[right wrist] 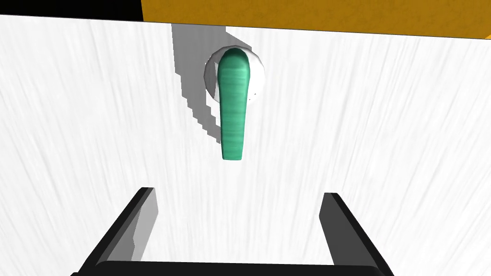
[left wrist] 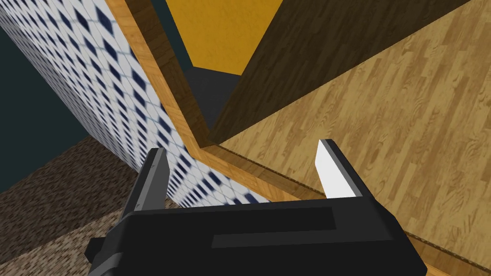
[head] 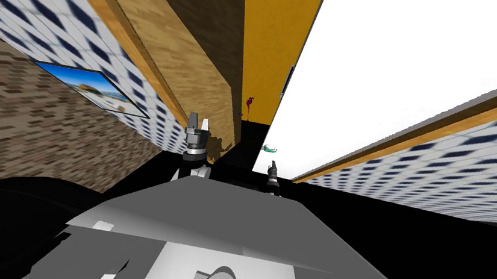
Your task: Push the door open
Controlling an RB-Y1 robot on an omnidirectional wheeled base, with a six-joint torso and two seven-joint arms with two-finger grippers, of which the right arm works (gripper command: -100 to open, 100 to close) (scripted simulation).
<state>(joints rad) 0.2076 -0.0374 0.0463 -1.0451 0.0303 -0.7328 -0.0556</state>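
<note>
White door (right wrist: 383, 120), green handle (right wrist: 233, 105) before right tool (right wrist: 238, 191), spread; left tool (left wrist: 242, 146) spread by wooden frame (left wrist: 144, 43).

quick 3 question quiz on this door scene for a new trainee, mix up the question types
1. Multiple choice: what colour is the lever handle on the white door? A red, B green, C black.
2. True or false: the right gripper is shut on the lever handle.
3. Fill in: the left gripper faces a surface with the grain of ____.

Key
1. B.
2. False: its fingers stand open, short of the lever handle.
3. Wood: it is a wooden panel beside a wooden frame.
</note>
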